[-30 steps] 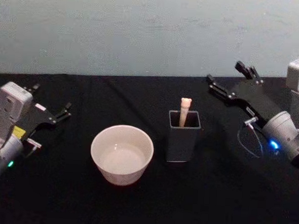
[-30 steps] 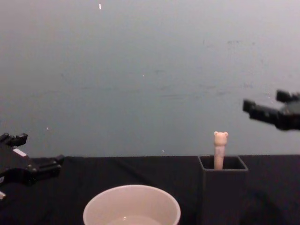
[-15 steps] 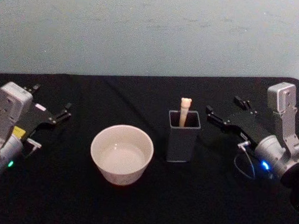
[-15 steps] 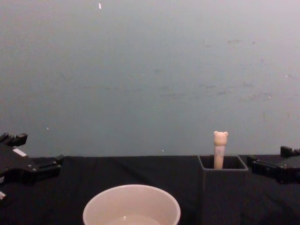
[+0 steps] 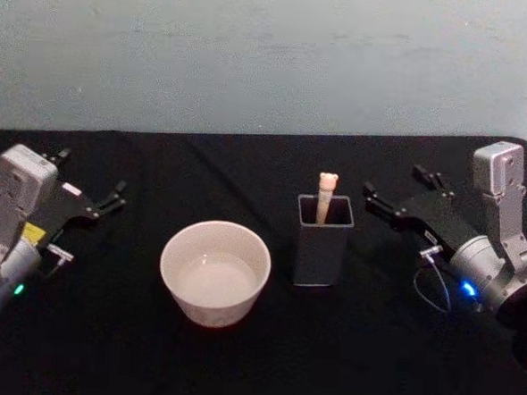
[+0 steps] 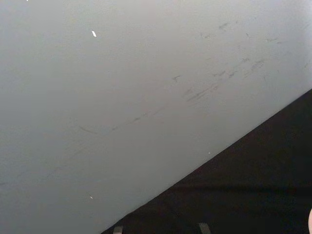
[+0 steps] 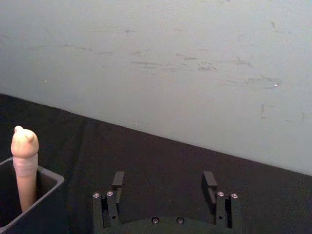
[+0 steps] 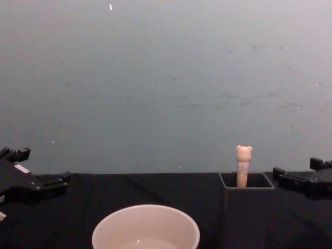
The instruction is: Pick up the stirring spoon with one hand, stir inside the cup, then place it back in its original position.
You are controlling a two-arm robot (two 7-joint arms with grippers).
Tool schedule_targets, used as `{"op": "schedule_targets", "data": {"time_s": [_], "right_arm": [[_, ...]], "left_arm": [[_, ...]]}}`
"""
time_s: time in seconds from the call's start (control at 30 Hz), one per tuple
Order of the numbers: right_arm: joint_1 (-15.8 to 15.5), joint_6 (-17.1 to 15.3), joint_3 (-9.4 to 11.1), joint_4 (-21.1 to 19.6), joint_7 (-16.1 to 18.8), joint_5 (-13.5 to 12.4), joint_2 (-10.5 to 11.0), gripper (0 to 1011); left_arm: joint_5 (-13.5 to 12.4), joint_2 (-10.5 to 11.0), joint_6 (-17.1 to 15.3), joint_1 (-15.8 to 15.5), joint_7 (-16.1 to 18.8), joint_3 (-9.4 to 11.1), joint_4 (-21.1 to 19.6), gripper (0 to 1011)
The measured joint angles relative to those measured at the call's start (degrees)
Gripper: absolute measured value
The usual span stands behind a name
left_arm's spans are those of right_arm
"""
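The right gripper (image 5: pixel 398 190), jaws spread, sits just beside the holder (image 5: pixel 322 241) holding the stirring spoon (image 5: pixel 324 195).

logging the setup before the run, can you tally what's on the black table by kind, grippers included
cups: 1, cream-white cup
holders: 1, dark grey square holder
spoons: 1, stirring spoon standing in the holder, bear-head handle up
grippers: 2, left gripper and right gripper, both with jaws open and holding nothing
total: 5
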State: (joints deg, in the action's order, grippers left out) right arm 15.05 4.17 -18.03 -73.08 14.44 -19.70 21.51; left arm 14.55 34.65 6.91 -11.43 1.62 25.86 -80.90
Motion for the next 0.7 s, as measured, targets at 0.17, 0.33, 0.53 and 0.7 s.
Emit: {"op": "schedule_targets", "data": {"time_s": [0.17, 0.33, 0.53, 0.7], "right_arm": [[0.02, 0.08, 0.0, -0.1, 0.03, -0.07, 0.03, 1002], [0.02, 0.12, 0.0, -0.15, 0.05, -0.12, 0.06, 1002], [0.02, 0.16, 0.0, -0.2, 0.07, -0.15, 0.08, 1002], [0.03, 0.19, 0.0, -0.23, 0.07, -0.18, 0.11, 1002]], "left_arm": [[0.0, 0.0, 0.0, 0.0, 0.0, 0.0, 0.0, 1001], [0.0, 0.0, 0.0, 0.0, 0.0, 0.0, 0.0, 1001], [0.0, 0.0, 0.0, 0.0, 0.0, 0.0, 0.0, 1001], [0.0, 0.0, 0.0, 0.0, 0.0, 0.0, 0.0, 1001]]}}
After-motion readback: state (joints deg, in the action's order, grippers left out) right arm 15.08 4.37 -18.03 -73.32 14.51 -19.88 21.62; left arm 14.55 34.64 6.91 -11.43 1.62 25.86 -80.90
